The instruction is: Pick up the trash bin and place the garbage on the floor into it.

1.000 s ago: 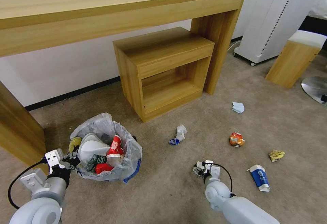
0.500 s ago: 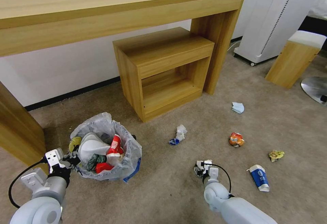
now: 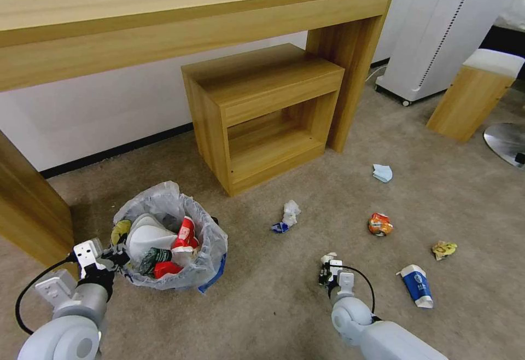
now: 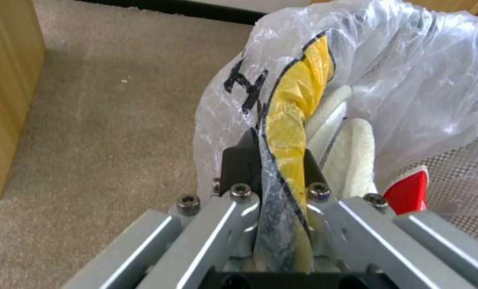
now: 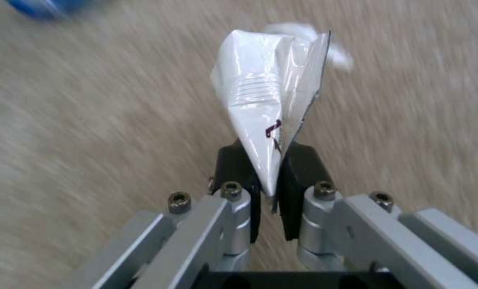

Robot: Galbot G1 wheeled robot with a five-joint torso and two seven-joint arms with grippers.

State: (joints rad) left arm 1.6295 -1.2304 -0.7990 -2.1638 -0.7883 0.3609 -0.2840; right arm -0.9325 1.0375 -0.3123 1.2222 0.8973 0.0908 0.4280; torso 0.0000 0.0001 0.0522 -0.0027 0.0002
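Observation:
The trash bin [image 3: 205, 250] with its crinkly plastic bag stands on the floor [image 3: 262, 316] at the left, holding a white slipper, red wrappers and a can. My left gripper [image 3: 113, 256] is shut on the bin's rim, pinching the bag [image 4: 410, 80] and a yellow wrapper [image 4: 297, 100] between its fingers. My right gripper [image 3: 328, 268] hovers low over the carpet, shut on a white wrapper [image 5: 271, 96]. More garbage lies on the floor: crumpled white-blue paper [image 3: 287, 215], an orange-red wrapper [image 3: 379, 224], a yellow wrapper [image 3: 444, 249], a blue-white cup [image 3: 416, 285] and pale blue paper [image 3: 382, 173].
A long wooden desk [image 3: 191, 15] spans the back, with a small open cabinet [image 3: 262, 114] under it. A desk leg [image 3: 30, 207] stands close to the bin's left. A white appliance [image 3: 437, 26], a wooden stool [image 3: 473, 94] and a metal disc base [image 3: 506, 141] sit at the right.
My right gripper has closed on the white wrapper. The left gripper and the bin have stayed put.

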